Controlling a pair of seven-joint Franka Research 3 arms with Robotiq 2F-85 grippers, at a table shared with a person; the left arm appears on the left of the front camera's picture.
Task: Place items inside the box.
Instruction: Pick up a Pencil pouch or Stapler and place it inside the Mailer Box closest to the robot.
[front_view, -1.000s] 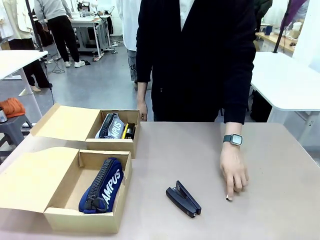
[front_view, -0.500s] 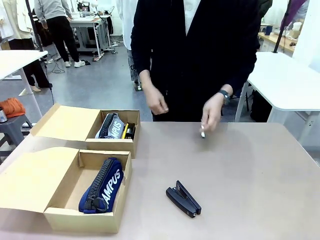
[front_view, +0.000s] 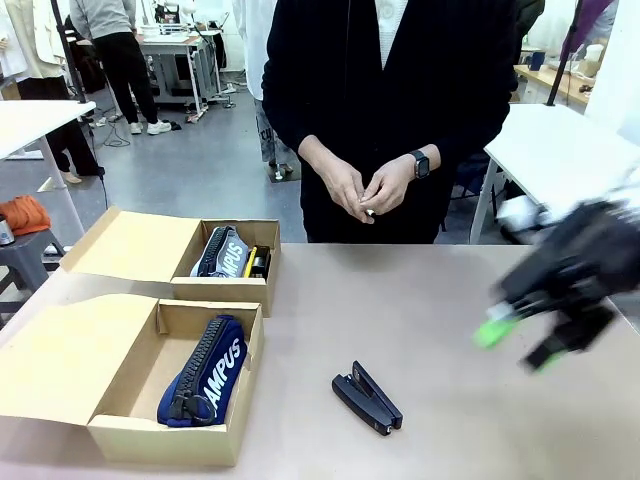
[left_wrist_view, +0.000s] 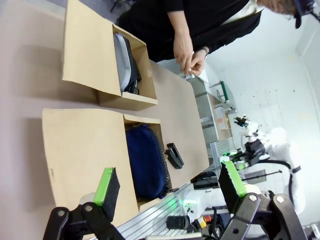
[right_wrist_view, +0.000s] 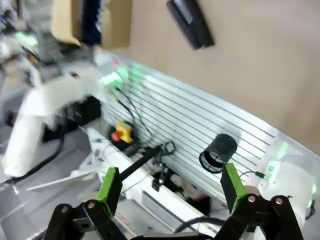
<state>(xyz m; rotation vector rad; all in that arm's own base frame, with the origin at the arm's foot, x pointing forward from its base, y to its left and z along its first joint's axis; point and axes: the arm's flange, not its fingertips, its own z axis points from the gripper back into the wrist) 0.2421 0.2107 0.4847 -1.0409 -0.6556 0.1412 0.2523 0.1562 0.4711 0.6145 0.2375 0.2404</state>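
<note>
A black stapler (front_view: 367, 398) lies on the table near the front, also in the right wrist view (right_wrist_view: 190, 22) and the left wrist view (left_wrist_view: 174, 155). The near box (front_view: 130, 425) holds a navy "CAMPUS" pencil case (front_view: 205, 372). In the far box (front_view: 225, 290) lie a grey pencil case (front_view: 225, 250), a yellow-black utility knife (front_view: 250, 262) and a dark object at its right wall. The person's hands hold the white marker (front_view: 368, 211) at waist height. My right gripper (front_view: 518, 345), blurred, hangs open over the table's right side. My left gripper (left_wrist_view: 169, 182) is open and holds nothing.
Both boxes' lids (front_view: 60, 350) lie folded open to the left. The person (front_view: 390, 100) stands close against the far table edge. A white table (front_view: 570, 160) stands behind on the right. Beyond the table's near edge the right wrist view looks onto the robot's ribbed base (right_wrist_view: 200, 130).
The person picked the marker up from the table's right side and brought it to both hands at the waist. My right gripper has swung into the front view from the right.
</note>
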